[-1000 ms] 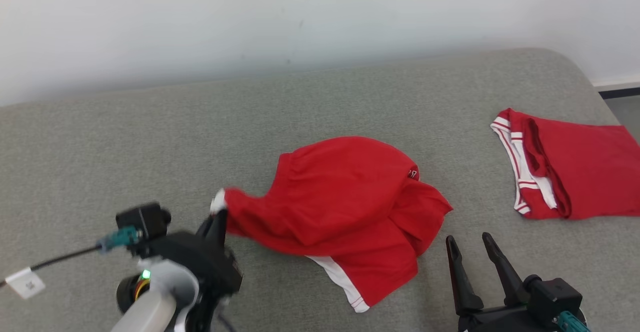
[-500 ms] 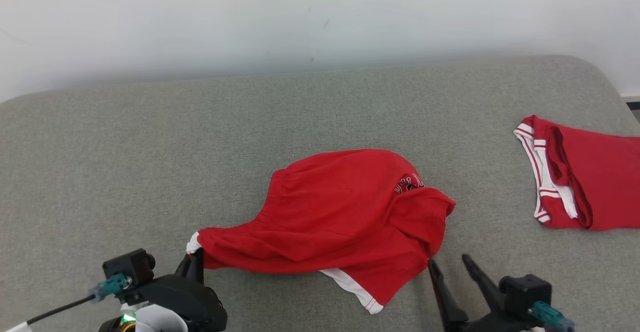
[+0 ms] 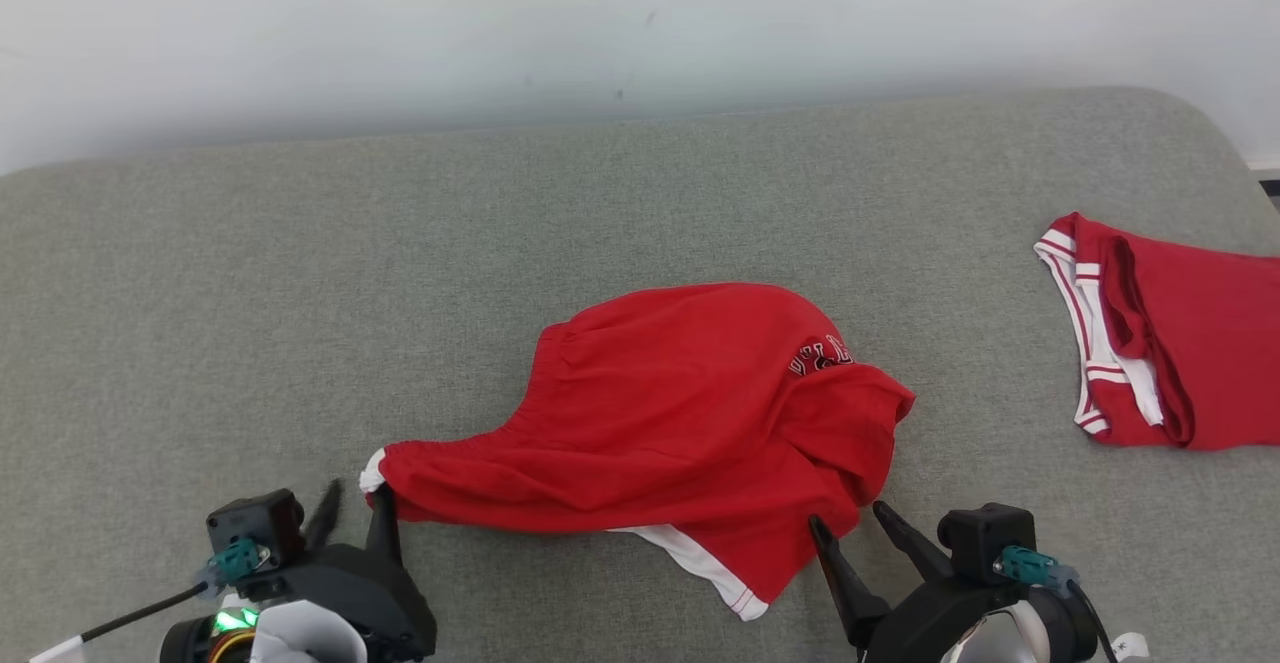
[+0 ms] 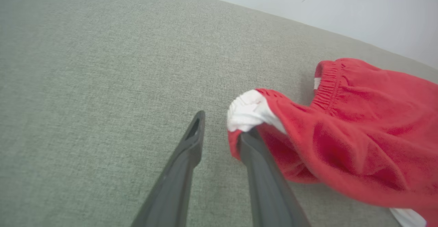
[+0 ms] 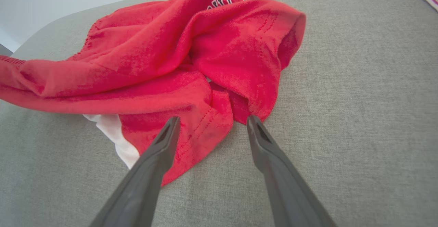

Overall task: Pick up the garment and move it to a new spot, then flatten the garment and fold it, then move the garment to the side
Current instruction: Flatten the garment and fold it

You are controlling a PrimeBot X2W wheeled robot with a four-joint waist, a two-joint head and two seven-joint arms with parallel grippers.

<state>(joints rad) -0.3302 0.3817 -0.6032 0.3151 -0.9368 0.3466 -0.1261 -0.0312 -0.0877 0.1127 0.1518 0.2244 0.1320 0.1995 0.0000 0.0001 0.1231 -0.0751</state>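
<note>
On a grey woven upholstered surface point(image 3: 300, 273), the crumpled red jersey shorts point(image 3: 680, 413) with white trim lie at mid-front, between our two grippers. Our left gripper point(image 3: 354, 495) has its long dark fingers parted. The bunched white-edged waistband corner point(image 4: 249, 112) rests against one fingertip and is not pinched between them. Our right gripper point(image 3: 846, 515) stands spread wide, its tips just at the near hem of a folded-over leg. We judge the cloth light, limp and stretchy — it will drape and sag from any single hold and crease where it bunches, but it is in no way fragile. The gathered elastic waistband looks the firmest place to grip, and the stitched leg hem would make a second hold, so that both arms could pull the fabric flat. The cushion seems soft, its weave likely to drag a little on the cloth, with plenty of bare room to the left and behind. A second red garment with white striped edging point(image 3: 1170, 343) lies well apart at the right, and a pale plain wall point(image 3: 600, 23) closes the scene.
</note>
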